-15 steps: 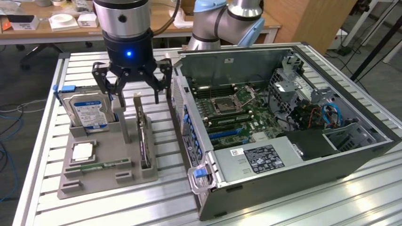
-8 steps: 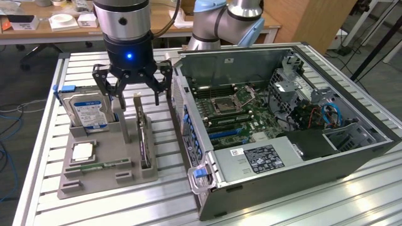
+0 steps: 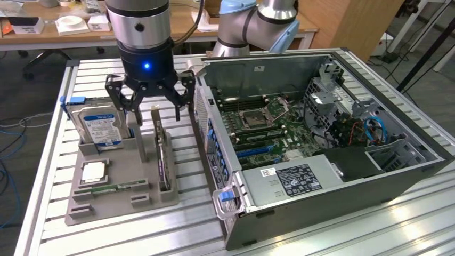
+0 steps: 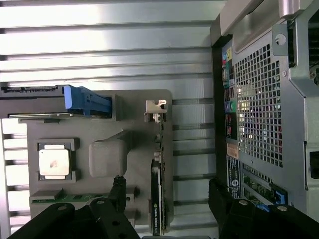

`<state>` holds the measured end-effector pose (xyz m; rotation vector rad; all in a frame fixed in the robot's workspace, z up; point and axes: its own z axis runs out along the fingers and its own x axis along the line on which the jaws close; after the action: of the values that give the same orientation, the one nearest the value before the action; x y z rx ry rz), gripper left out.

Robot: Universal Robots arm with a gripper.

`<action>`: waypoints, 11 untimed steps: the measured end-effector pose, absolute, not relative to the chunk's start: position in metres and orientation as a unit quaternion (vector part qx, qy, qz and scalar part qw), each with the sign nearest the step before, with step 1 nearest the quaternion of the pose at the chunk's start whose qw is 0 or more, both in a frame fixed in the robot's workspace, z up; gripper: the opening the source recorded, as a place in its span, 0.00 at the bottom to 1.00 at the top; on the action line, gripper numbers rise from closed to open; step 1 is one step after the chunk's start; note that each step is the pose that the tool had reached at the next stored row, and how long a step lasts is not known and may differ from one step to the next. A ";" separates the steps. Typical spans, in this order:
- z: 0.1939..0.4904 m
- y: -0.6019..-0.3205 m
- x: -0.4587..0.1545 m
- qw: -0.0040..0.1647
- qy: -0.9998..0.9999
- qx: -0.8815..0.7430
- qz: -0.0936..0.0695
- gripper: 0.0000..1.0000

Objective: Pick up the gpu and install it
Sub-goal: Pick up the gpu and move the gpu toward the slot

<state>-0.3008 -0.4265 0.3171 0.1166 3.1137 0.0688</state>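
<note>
The gpu point(image 3: 162, 156) stands on edge in a slot of the grey holder tray point(image 3: 117, 205), a thin dark card with its silvery bracket at the far end. My gripper point(image 3: 151, 111) hangs just above the card's bracket end, fingers spread wide with nothing between them. In the wrist view the gpu point(image 4: 158, 201) appears edge-on, its bracket point(image 4: 155, 107) toward the tray's point(image 4: 99, 119) rim. The gripper point(image 4: 169, 199) straddles the card there without touching it, one black finger point(image 4: 117, 191) on each side. The open computer case point(image 3: 320, 138) lies to the exterior view's right of the tray.
A hard drive point(image 3: 99, 125) with a blue-white label stands in the tray beside the gripper. A processor chip point(image 3: 94, 172) and a green memory stick point(image 3: 114, 186) lie nearer the tray's front. The case's rear grille point(image 4: 264, 99) sits close to the gpu. All rests on a slatted aluminium table point(image 3: 355, 229).
</note>
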 end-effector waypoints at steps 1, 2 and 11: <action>0.316 -0.427 -0.301 0.012 0.999 0.037 0.022 0.76; 0.316 -0.427 -0.301 0.012 0.999 0.037 0.022 0.76; 0.310 -0.429 -0.301 0.012 0.999 0.037 0.022 0.76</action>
<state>-0.3008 -0.4292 0.3098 0.1164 3.1137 0.0688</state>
